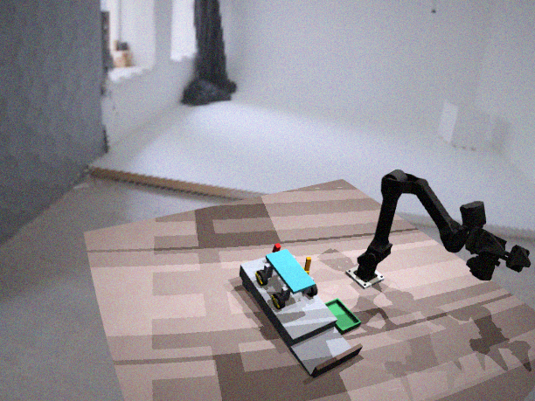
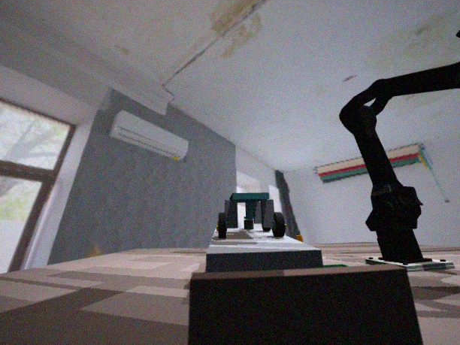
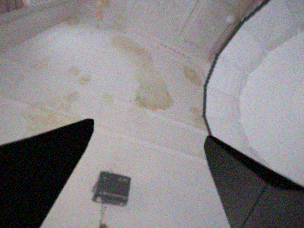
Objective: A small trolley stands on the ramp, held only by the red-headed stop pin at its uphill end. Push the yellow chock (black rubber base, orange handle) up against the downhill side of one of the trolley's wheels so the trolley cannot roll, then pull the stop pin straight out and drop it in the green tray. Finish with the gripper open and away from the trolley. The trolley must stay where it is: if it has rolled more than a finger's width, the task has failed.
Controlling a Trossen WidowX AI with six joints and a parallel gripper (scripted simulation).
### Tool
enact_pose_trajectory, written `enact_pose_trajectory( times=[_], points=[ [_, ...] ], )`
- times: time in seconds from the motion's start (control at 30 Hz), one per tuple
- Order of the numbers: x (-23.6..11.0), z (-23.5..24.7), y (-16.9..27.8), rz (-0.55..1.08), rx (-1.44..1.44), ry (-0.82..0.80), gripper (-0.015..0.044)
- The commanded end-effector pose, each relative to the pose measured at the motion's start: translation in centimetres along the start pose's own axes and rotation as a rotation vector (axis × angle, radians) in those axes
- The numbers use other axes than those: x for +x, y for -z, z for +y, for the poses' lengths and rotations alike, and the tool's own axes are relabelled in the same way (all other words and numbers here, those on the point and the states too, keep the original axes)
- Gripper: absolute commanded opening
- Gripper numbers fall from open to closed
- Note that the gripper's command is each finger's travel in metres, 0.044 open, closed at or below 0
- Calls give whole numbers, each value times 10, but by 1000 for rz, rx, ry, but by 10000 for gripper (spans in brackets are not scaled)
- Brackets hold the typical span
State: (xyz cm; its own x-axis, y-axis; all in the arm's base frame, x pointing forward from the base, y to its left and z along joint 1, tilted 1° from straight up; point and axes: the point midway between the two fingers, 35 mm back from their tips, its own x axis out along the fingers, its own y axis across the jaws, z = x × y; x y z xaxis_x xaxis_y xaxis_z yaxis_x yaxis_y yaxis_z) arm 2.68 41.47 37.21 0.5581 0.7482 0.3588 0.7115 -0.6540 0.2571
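The trolley [image 1: 290, 269] [image 2: 249, 210] has a cyan deck and black wheels with yellow hubs, and stands on the upper part of the grey ramp [image 1: 305, 318] [image 2: 264, 245]. The red-headed stop pin [image 1: 276, 246] stands at its uphill end. The chock's orange handle [image 1: 307, 263] shows just behind the trolley's far side; its base is hidden. The green tray [image 1: 342, 315] lies on the table beside the ramp. My gripper [image 1: 521, 258] [image 3: 150, 133] is open and empty. It hangs far right of the trolley, beyond the table's edge, and the wrist view shows only room surfaces.
The arm's base [image 1: 364, 277] [image 2: 399, 245] is bolted to the table right of the ramp. A dark block [image 1: 339, 358] [image 2: 299, 306] closes the ramp's low end. The table top [image 1: 178, 285] is patterned brown.
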Motion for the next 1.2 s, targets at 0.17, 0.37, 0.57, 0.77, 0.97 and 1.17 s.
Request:
enact_pose_trajectory(
  times=[0.17,0.37,0.57,0.77,0.97,1.17],
  points=[
    [19,23,-19,-49,-218,-33,243],
    [41,57,-45,-132,-502,-64,190],
    [58,96,-72,-234,-775,-77,190],
    [68,138,-99,-351,-1034,-67,190],
    [72,183,-124,-481,-1277,-32,190],
    [70,214,-139,-571,-1427,6,190]
  ],
)
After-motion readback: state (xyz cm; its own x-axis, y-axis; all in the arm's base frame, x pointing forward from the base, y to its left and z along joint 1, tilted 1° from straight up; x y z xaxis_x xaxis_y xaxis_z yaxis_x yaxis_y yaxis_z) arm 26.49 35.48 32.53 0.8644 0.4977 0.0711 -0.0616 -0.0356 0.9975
